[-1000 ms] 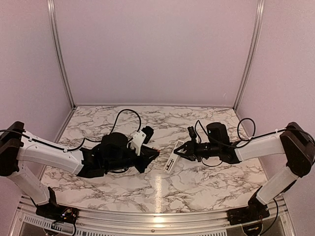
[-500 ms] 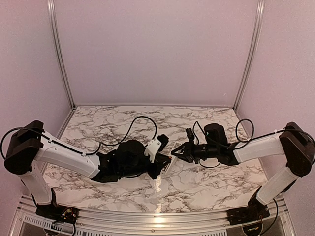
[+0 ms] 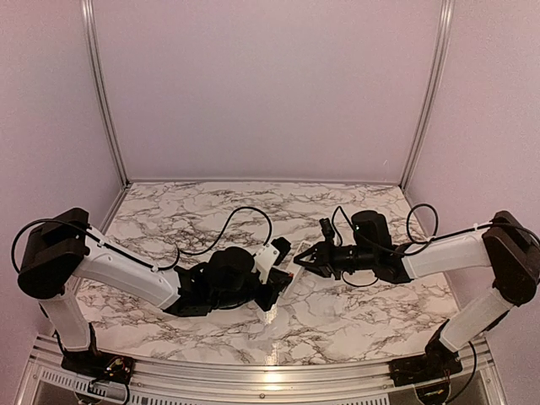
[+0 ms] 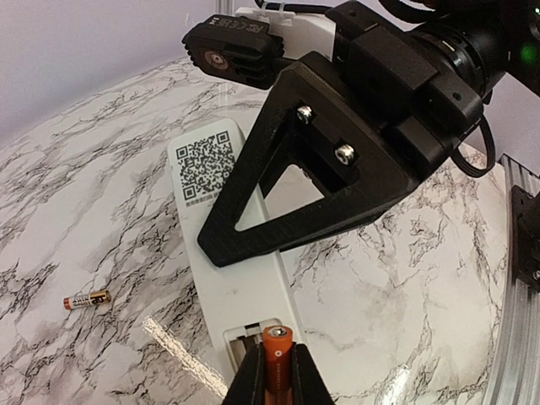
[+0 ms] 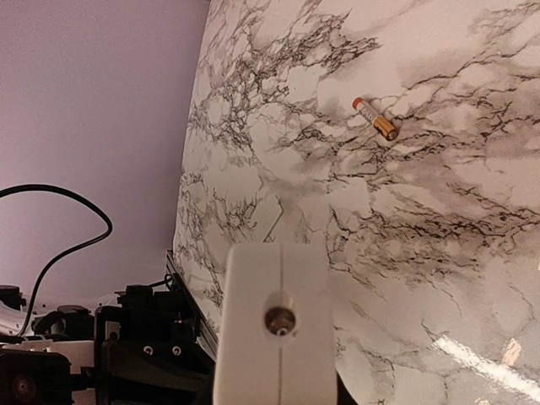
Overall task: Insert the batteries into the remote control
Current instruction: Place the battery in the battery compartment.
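The remote control is a white bar with a QR label, lying back side up with its battery bay open at the near end. My right gripper is shut on its far part, one black finger crossing over it. In the right wrist view the remote's end face fills the lower middle and hides the fingers. My left gripper is shut on an orange battery, whose metal tip sits right at the bay's edge. A second battery lies loose on the marble.
The two arms meet at mid-table over the marble top. Black cables loop behind both wrists. Pale walls and metal corner posts close off the back. A metal rail runs along the near edge.
My left arm has moved a little right and down, bringing the battery to the remote's open bay. The right gripper, still holding the remote, has barely moved.
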{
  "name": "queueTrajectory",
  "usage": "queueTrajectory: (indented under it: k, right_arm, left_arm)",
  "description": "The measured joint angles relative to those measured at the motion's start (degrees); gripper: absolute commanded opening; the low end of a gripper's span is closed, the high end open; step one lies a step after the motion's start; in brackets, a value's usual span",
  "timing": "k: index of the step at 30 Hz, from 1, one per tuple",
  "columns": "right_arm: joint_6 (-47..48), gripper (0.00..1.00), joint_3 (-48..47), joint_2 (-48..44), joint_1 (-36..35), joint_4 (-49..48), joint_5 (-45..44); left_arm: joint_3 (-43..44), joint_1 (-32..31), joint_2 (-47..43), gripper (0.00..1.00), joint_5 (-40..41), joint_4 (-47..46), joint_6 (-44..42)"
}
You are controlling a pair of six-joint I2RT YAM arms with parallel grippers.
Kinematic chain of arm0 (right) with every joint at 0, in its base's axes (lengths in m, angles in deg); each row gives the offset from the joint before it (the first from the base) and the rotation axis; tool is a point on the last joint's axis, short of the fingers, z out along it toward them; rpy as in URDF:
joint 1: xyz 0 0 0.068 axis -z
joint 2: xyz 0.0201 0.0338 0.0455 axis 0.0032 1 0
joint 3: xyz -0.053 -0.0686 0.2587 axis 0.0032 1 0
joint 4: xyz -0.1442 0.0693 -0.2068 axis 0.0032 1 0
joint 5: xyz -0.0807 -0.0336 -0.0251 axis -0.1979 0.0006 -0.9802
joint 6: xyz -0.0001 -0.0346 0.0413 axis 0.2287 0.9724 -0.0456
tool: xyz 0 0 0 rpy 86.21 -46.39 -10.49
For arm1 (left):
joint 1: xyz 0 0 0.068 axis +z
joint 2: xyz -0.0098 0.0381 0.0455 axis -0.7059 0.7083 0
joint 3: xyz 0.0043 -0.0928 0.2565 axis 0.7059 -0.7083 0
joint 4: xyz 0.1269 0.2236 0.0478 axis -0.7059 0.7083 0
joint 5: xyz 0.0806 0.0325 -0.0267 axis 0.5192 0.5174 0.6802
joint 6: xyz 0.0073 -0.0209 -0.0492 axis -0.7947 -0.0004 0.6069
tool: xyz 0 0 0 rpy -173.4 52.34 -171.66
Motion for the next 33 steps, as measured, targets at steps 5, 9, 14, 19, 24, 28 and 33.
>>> queueTrajectory:
  k: [5, 9, 14, 19, 24, 28, 33]
  right_arm:
    - [0.00, 0.00, -0.02, 0.00, 0.00, 0.00, 0.04]
    - [-0.02, 0.00, -0.26, 0.00, 0.00, 0.07, 0.04]
    - [-0.07, 0.00, -0.68, 0.00, 0.00, -0.04, 0.11]
    - [-0.11, 0.00, -0.70, 0.00, 0.00, 0.00, 0.04]
    - [-0.07, 0.00, -0.74, 0.00, 0.00, 0.09, 0.04]
    - [0.02, 0.00, -1.01, 0.00, 0.00, 0.52, -0.07]
    - [0.20, 0.00, -1.40, 0.00, 0.00, 1.25, -0.44]
  left_arm:
    - [0.00, 0.00, 0.02, 0.00, 1.95, -0.24, -0.15]
    - [0.00, 0.00, 0.24, 0.00, 2.97, -0.46, -0.31]
    - [0.00, 0.00, 0.66, 0.00, 3.17, -1.36, -0.48]
    - [0.00, 0.00, 1.05, 0.05, 3.21, -1.73, -0.42]
    - [0.00, -0.02, 1.07, 0.14, 4.24, -1.77, -0.50]
    - [0.00, -0.07, 1.07, 0.17, 5.16, -1.68, -0.81]
    - [0.00, -0.11, 1.07, 0.20, 5.86, -1.44, -1.09]
